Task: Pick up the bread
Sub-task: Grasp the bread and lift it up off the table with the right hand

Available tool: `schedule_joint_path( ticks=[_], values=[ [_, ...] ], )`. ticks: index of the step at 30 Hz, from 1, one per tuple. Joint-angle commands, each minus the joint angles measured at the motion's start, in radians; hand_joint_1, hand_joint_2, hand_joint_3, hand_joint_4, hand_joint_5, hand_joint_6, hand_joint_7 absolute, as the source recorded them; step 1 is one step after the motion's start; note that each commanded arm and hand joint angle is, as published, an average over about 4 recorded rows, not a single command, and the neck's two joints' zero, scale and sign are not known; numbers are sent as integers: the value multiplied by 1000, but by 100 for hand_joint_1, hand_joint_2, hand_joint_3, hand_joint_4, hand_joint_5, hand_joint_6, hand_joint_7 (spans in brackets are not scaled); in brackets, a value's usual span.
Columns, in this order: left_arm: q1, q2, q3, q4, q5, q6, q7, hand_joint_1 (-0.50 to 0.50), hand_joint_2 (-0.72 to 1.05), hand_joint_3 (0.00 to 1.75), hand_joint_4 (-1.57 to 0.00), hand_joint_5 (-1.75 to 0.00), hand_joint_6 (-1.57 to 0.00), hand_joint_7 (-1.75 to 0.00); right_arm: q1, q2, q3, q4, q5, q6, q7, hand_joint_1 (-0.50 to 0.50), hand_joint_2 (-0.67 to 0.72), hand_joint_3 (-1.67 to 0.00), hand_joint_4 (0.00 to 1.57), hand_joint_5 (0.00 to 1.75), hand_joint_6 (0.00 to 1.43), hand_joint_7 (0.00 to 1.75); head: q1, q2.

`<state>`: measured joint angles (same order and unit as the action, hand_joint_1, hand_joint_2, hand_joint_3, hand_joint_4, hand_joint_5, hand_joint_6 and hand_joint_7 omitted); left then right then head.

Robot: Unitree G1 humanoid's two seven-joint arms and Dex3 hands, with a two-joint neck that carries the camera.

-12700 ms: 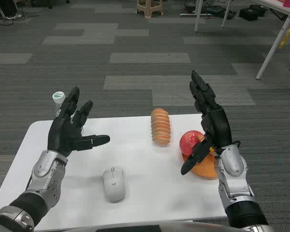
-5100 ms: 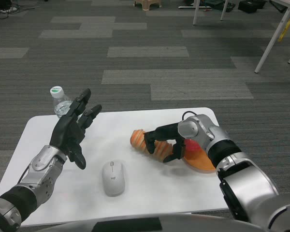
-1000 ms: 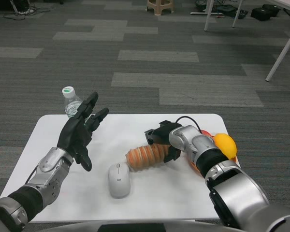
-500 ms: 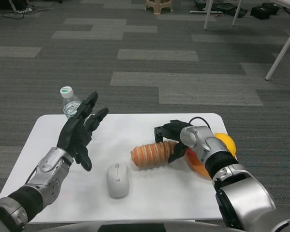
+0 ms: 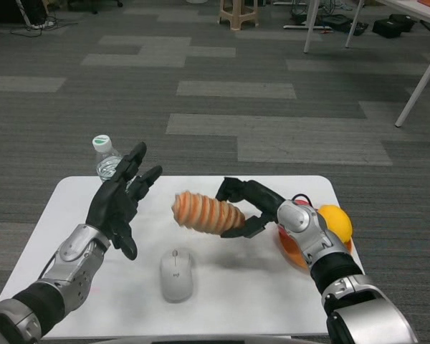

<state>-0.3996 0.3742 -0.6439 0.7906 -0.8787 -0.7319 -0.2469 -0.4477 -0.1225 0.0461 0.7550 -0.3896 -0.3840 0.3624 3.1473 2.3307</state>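
Right hand (image 5: 241, 208) grips the bread (image 5: 206, 212) by its right end, fingers over the top and thumb beneath, with the ridged orange loaf raised off the white table (image 5: 222, 294) and jutting out to the left, its shadow falling on the tabletop below. Judging by that gap, the lift step looks under way and the pick-up close to done. The hold sits at 1 end only, so the free end hangs unsupported; any next move calls for a firm grasp and a level wrist to stop the loaf drooping or sliding out. Left hand (image 5: 118, 204) hovers over the table's left side, fingers spread and holding nothing. A grey computer mouse (image 5: 175, 275) lies on the table just below the loaf and would be under it if it dropped. An orange plate (image 5: 292, 252) behind the right wrist carries a yellow-orange fruit (image 5: 335, 222). A clear water bottle (image 5: 106, 158) with a white cap stands at the far left edge, behind the left hand's fingertips.
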Motion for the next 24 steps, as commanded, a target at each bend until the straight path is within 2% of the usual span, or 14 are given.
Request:
schedule_joint_path(
  ticks=[1, 3, 6, 15, 19, 24],
  values=[
    [-1, 6, 7, 13, 1, -6, -6, 50, -64, 9, 0, -41, 0, 0, 25, 7, -8, -15, 222, -75, 6, -42, -62, -48, 0, 97, 55, 154, 11, 11],
    [-1, 5, 8, 13, 2, -7, -6, 50, -66, 9, 0, -41, 0, 0, 37, 8, -7, -39, 310, -86, 15, -42, -62, -48, 0, 97, 57, 154, 14, 17],
    [-1, 3, 13, 13, 4, -12, -6, 50, -66, 9, 0, -44, 0, 0, 65, 13, -19, -99, 376, -93, 12, -45, -60, -48, 2, 97, 66, 154, 14, 24],
    [-1, -16, 33, 12, 20, -18, -6, 50, -64, 9, 0, -41, 0, 0, 131, 32, -115, -215, 430, -92, -57, -46, -60, -48, 15, 116, 90, 154, -4, 32],
    [-2, -25, 52, 6, 28, -22, -6, 50, -64, 9, 0, -41, 0, 0, 154, 40, -147, -256, 439, -92, -61, -46, -60, -48, 19, 116, 93, 154, -3, 35],
    [1, -41, 89, 1, 51, -25, -5, 50, -64, 9, 0, -51, 0, 0, 177, 42, -162, -293, 444, -92, -104, -46, -60, -48, 26, 116, 100, 154, -5, 42]
  ],
)
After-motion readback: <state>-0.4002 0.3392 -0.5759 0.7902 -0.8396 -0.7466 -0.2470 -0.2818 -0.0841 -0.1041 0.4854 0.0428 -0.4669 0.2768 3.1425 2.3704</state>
